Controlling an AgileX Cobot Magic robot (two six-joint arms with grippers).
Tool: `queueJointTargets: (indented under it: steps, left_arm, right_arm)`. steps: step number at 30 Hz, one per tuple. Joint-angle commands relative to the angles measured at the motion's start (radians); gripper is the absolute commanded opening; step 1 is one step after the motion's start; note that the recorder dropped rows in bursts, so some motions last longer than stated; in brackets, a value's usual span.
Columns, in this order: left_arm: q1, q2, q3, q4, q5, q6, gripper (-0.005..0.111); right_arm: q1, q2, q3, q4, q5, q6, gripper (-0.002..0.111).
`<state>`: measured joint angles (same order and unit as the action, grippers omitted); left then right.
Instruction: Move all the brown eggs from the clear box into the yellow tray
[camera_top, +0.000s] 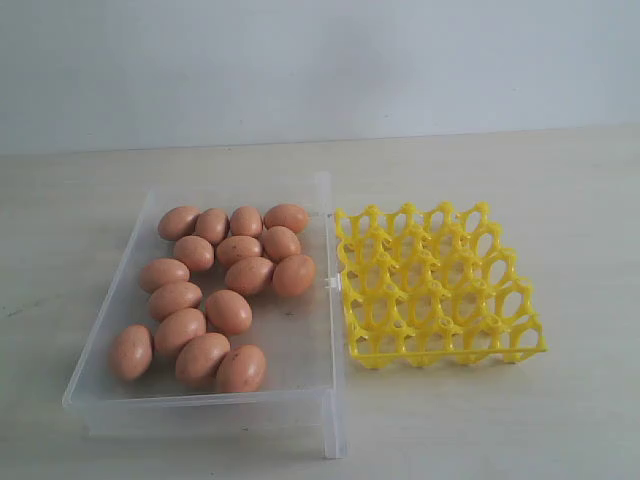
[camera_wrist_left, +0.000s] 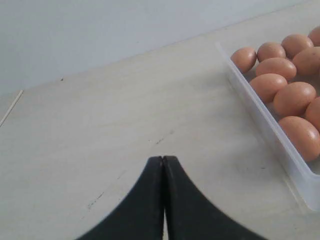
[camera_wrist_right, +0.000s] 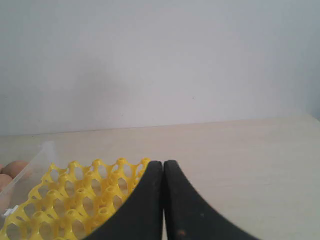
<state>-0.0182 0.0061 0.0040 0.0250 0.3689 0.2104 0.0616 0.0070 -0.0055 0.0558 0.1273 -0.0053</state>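
brown eggs (camera_top: 229, 311) in clear box (camera_top: 296, 346) | yellow tray (camera_top: 450, 355) beside | left gripper (camera_wrist_left: 163, 158) closed | right gripper (camera_wrist_right: 163, 163) closed

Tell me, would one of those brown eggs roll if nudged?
Probably: the eggs are smooth ovals loose in the flat-floored box, so one likely rolls until a wall or neighbour stops it. Rounded sides might slip when pinched.

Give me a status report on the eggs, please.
Left tool shut, right tool shut. Brown eggs all in clear box; yellow tray empty. No obstruction seen.
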Motion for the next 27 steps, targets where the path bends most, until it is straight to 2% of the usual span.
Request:
queueJointTargets:
  steps: [1,19,27]
  left_arm:
    - [-0.002,-0.006,-0.004,0.000,-0.008,-0.005,0.000]
    - [-0.002,-0.006,-0.004,0.000,-0.008,-0.005,0.000]
    - [-0.002,-0.006,-0.004,0.000,-0.008,-0.007,0.000]
  right_arm:
    - [-0.004,-0.007,0.006,-0.006,-0.003,-0.002,0.000]
    - [-0.004,-0.007,0.006,-0.006,-0.003,-0.002,0.000]
    - [-0.004,-0.007,0.006,0.010,-0.065,0.005,0.000]
